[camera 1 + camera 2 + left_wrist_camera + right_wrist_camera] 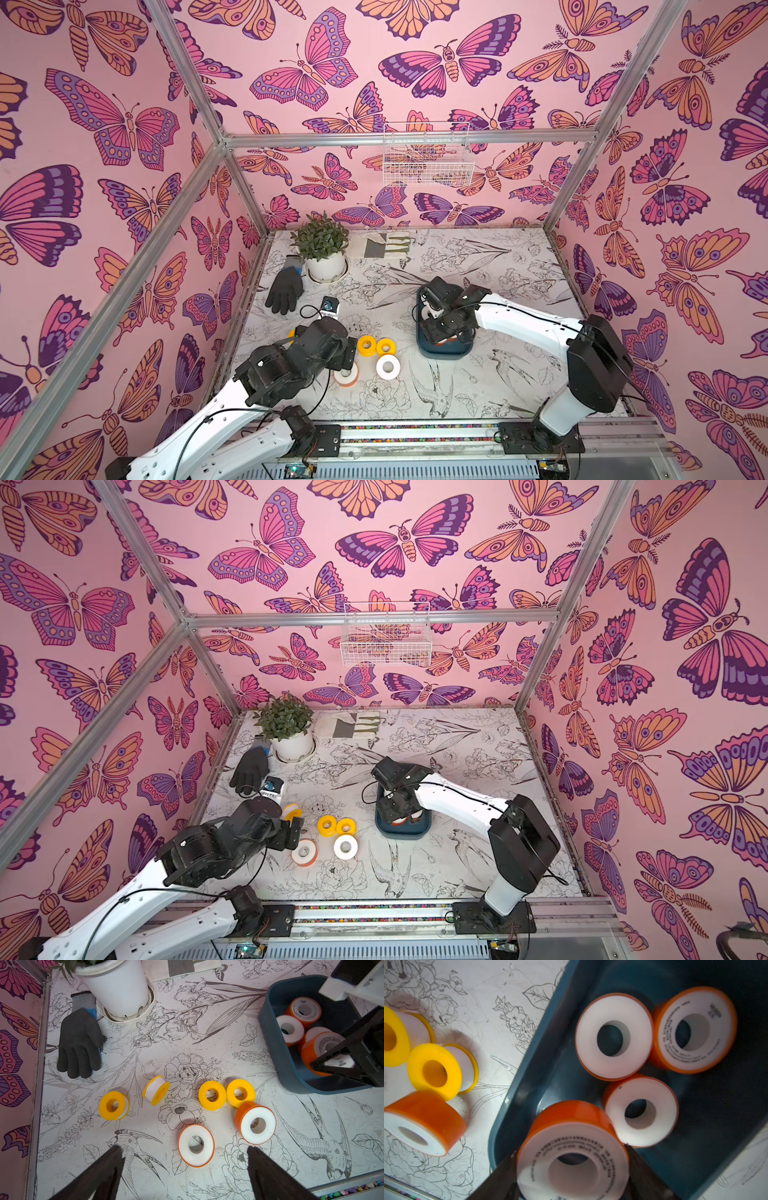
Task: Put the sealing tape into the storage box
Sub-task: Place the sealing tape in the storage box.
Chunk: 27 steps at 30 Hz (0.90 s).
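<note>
The dark teal storage box (441,355) (400,834) sits right of centre on the table. My right gripper (571,1148) (439,336) hangs over its near end, shut on an orange-spooled sealing tape roll (566,1118), a finger against each side. Three more orange rolls (613,1036) (693,1030) (641,1109) lie flat inside. On the table left of the box lie several loose rolls: yellow ones (113,1105) (156,1090) (212,1095) (240,1093) and two orange ones (255,1123) (196,1145). My left gripper (184,1148) (353,359) hovers open just short of the nearer orange roll, holding nothing.
A potted plant in a white pot (322,249) and a black glove (286,291) lie at the back left. A pale glove (382,245) rests by the back wall, where a white wire basket (428,158) hangs. A small blue-and-white device (330,307) sits on my left wrist.
</note>
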Motion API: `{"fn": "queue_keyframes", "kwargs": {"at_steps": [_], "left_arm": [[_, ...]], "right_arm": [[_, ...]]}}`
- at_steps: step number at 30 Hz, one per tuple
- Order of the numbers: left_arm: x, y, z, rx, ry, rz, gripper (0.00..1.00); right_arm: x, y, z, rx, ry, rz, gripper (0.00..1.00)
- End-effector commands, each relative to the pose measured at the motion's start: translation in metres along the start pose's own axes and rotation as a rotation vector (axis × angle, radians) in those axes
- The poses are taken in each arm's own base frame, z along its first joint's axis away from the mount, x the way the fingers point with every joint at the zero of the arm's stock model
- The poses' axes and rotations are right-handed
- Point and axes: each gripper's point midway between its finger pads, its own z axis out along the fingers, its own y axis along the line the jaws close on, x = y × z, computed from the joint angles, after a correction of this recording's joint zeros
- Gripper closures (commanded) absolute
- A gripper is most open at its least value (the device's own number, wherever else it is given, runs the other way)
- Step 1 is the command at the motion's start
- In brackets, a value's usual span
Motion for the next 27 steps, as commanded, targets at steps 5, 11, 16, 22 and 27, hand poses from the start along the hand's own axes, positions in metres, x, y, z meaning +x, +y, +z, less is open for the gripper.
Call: {"fn": "queue_keyframes", "kwargs": {"at_steps": [5,11,16,22,27], "left_arm": [[0.007,0.003,0.003,-0.013,0.027,0.002,0.03],[0.007,0.003,0.003,-0.014,0.029,0.002,0.03],[0.008,0.002,0.004,-0.012,0.035,0.006,0.03],[0.008,0.002,0.003,-0.01,0.034,0.002,0.03],[0.008,0.002,0.004,-0.012,0.036,0.004,0.03]], "right_arm": [[-0.005,0.016,0.011,-0.011,0.005,-0.008,0.36],[-0.004,0.016,0.016,-0.011,0.017,-0.007,0.35],[-0.002,0.017,0.017,-0.015,0.018,-0.005,0.3],[-0.003,0.015,0.016,-0.002,0.014,-0.012,0.15],[-0.005,0.012,0.012,0.014,0.002,-0.016,0.12]]}}
